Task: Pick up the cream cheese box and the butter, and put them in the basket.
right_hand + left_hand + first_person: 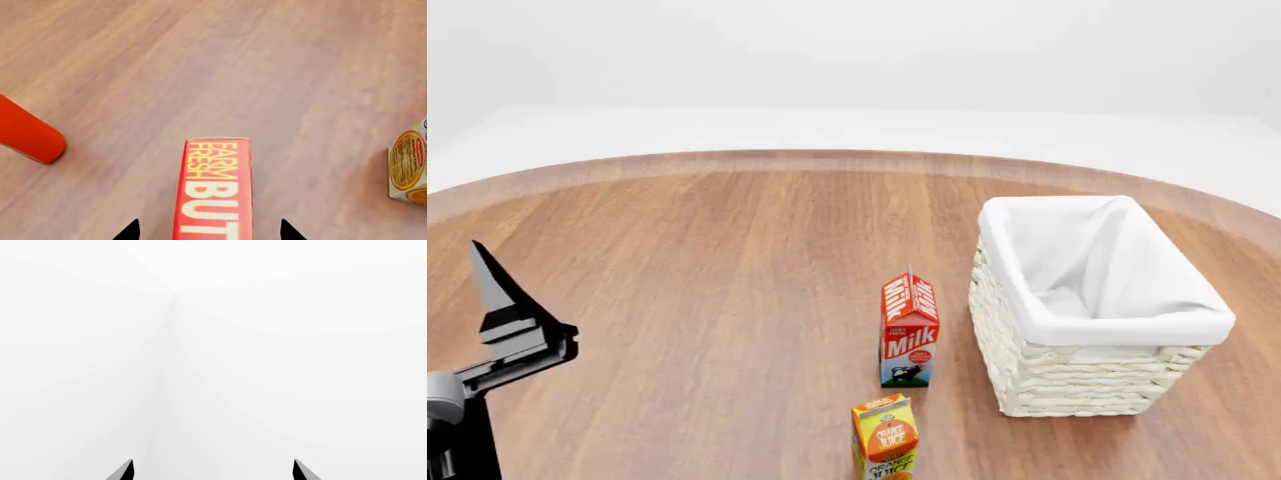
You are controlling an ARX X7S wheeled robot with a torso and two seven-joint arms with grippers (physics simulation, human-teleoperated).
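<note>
The table [721, 260] looks like brown wood, smooth, with fine streaked grain and a soft sheen. On it the basket [1068, 375] is coarse cream wicker, its white lining [1094, 270] matt cloth folded over the rim. Just beside the basket, the milk carton [909, 330] reads as printed card. The butter [213, 190] box looks like smooth printed card, perhaps slightly glossy. The left gripper [507, 320] looks like black hard plastic.

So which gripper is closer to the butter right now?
Right. The right gripper straddles the butter, fingertips on either side. The left gripper faces blank white background, no butter in view.
</note>
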